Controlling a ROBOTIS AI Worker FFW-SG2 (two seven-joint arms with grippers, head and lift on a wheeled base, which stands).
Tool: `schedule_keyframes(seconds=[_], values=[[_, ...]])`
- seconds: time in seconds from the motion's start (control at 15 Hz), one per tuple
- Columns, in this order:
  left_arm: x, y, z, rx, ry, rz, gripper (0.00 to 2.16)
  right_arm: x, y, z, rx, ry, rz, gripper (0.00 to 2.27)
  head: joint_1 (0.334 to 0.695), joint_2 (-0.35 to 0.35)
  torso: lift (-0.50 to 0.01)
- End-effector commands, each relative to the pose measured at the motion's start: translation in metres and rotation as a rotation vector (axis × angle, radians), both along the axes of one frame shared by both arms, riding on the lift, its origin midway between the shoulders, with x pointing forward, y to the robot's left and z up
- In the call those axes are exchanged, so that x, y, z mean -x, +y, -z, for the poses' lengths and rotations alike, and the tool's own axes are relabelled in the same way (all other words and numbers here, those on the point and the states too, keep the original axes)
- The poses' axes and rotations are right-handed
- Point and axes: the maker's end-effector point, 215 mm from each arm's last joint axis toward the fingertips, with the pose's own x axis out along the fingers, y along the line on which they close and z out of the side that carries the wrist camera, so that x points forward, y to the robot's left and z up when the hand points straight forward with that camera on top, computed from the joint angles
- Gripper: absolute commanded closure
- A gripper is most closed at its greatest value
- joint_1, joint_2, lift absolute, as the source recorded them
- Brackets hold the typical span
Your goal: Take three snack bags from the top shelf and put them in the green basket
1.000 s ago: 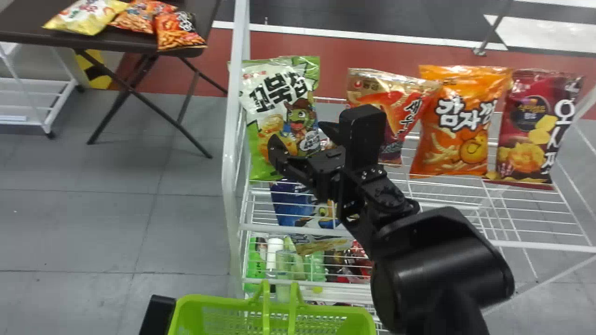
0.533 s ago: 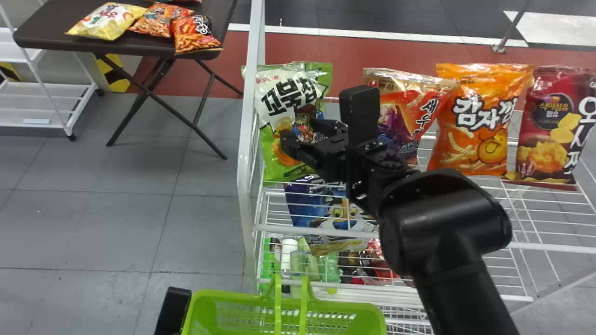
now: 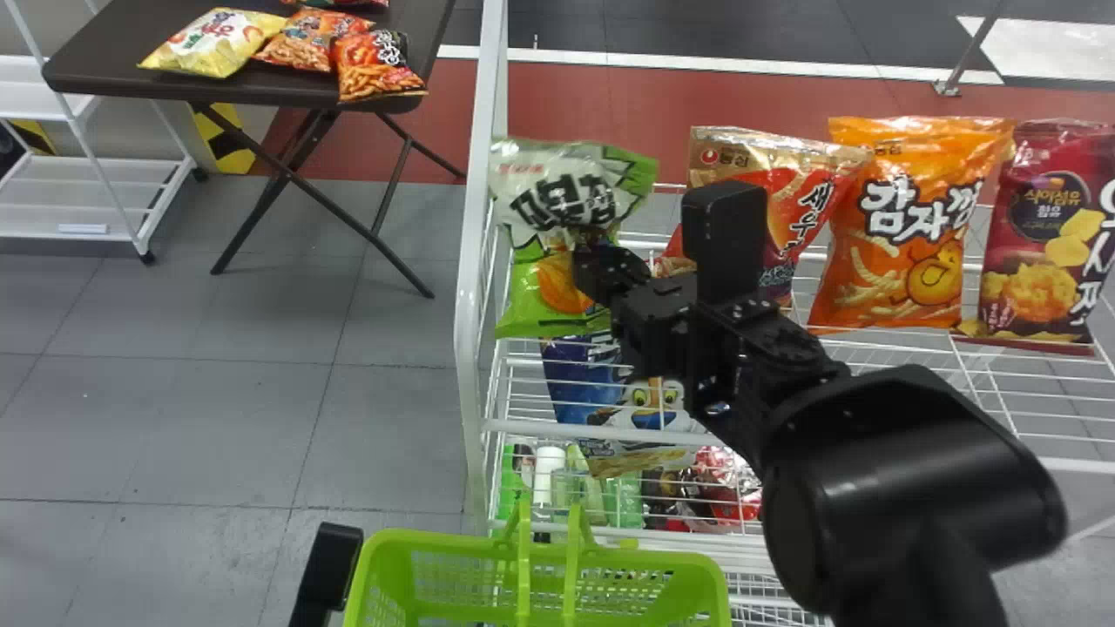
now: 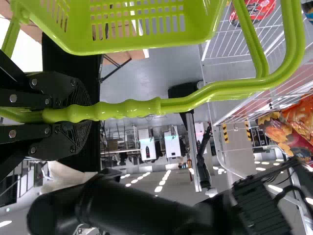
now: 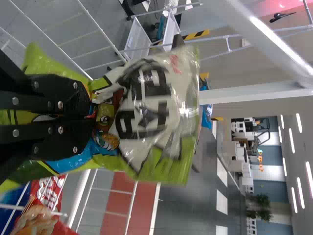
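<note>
The green-and-white plastic snack bag is at the left end of the white wire top shelf, with the right end effector clamped on its middle. The film puckers around the pinch; this low, central hold probably gives the flat black fingers a good bite on the soft pack and leaves the sealed top free. Whether the bottom edge bears on the wires or has just come clear, I cannot tell.

The left end effector is clamped on the green tubular handle of the bright green plastic basket. The basket hangs in front of the shelf, near its left end, with its mouth upward, presumably so that the carry is short and the drop simple.

The bag's long axis runs roughly upright: sealed top up, bottom seam down, printed face toward the robot. It may swing or twist about the pinch once lifted, so a slow rise and a clear path over the front rail seem wise.

To its right on the shelf, a red-and-gold bag, an orange bag and a dark red bag stand upright, faces forward, likely set that way for easy picking.
</note>
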Motion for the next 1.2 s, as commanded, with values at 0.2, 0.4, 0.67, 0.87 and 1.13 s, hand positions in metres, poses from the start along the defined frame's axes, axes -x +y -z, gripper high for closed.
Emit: schedule_keyframes(seconds=[0.2, 0.4, 0.67, 0.87, 1.13], values=[[-0.005, -0.003, 0.0, -0.004, -0.006, -0.001, 1.55, 0.08, -0.073, -0.023, 0.008, 0.052, 0.132, 2.24, 0.695, -0.147, -0.028], [-0.006, -0.005, -0.001, -0.004, -0.012, -0.001, 1.55, 0.134, -0.104, -0.019, 0.016, 0.109, 0.162, 2.25, 0.695, -0.232, -0.028], [-0.006, -0.007, 0.001, -0.015, -0.009, -0.001, 1.55, 0.204, -0.14, -0.001, -0.004, 0.238, 0.185, 2.25, 0.695, -0.35, -0.028], [-0.004, -0.01, 0.004, -0.032, -0.014, 0.007, 1.55, 0.257, -0.147, 0.038, -0.04, 0.422, 0.178, 2.25, 0.695, -0.35, -0.028], [-0.005, -0.013, 0.008, -0.053, -0.018, 0.011, 1.55, 0.32, -0.126, 0.087, -0.092, 0.647, 0.136, 2.25, 0.695, -0.35, -0.028]])
